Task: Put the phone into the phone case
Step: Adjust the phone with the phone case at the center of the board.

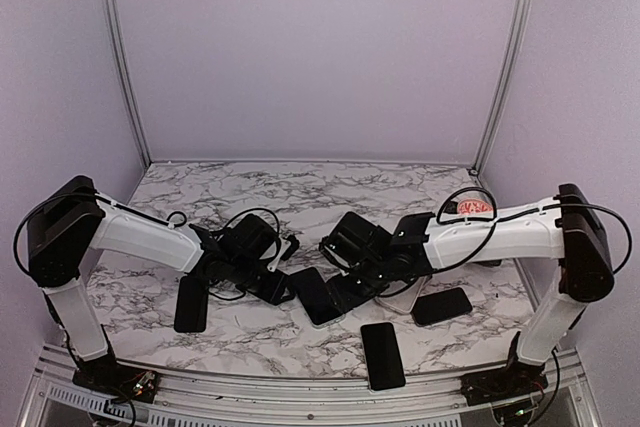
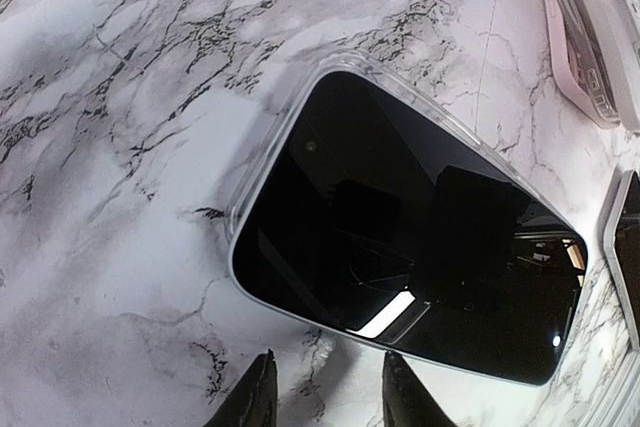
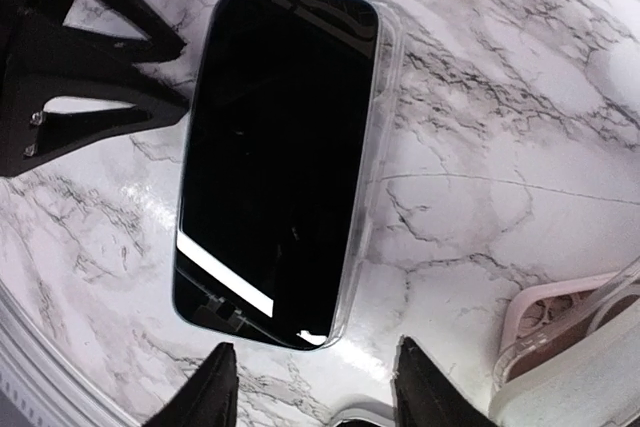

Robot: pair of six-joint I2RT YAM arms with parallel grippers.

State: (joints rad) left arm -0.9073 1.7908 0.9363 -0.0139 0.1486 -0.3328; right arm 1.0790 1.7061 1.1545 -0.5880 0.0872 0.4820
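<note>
Both arms reach inward over the marble table (image 1: 300, 187). The left gripper (image 1: 272, 285) and right gripper (image 1: 346, 292) sit low on either side of a dark phone (image 1: 315, 297). A second phone (image 1: 190, 304) lies under the left arm, a third phone (image 1: 441, 305) lies to the right, and a fourth phone (image 1: 383, 355) lies near the front edge. A pale case (image 1: 402, 298) shows under the right arm.

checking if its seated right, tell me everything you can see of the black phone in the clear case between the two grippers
A glossy black slab phone with rounded corners, dark screen up. A clear plastic case rims it, wider along one long side; full seating cannot be told. It lies flat on the white marble table; open left gripper and right gripper hang beside it, not touching.
</note>
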